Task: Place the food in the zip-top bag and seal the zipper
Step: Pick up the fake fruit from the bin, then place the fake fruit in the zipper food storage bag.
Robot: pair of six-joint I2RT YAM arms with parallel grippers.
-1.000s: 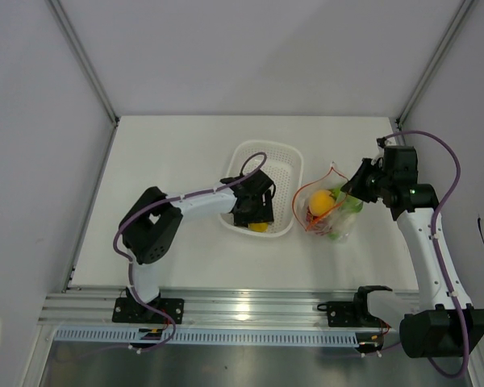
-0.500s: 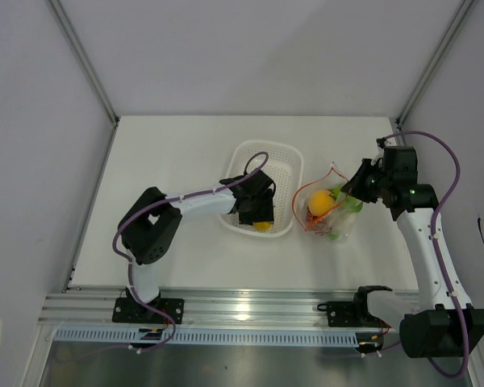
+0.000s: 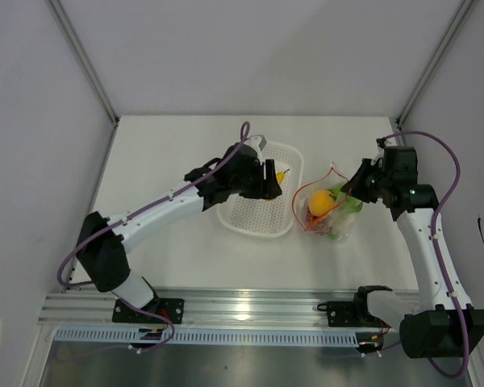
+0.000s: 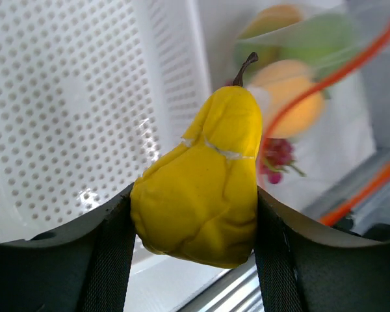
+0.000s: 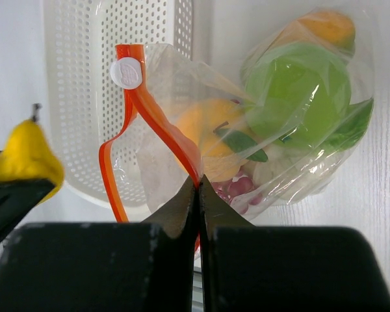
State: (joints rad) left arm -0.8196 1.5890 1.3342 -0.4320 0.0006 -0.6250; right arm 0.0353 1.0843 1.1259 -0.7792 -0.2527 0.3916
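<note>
Yellow plastic toy pear sat clamped between the half-spread jaws of the left gripper above the white perforated basket. Beside it, the right gripper pinched the orange-red zipper strip of the clear zip-top bag.

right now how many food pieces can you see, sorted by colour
yellow pear: 1
green apple: 1
orange fruits: 2
red grapes: 1
total: 5 in view; the bag may hide more
</note>
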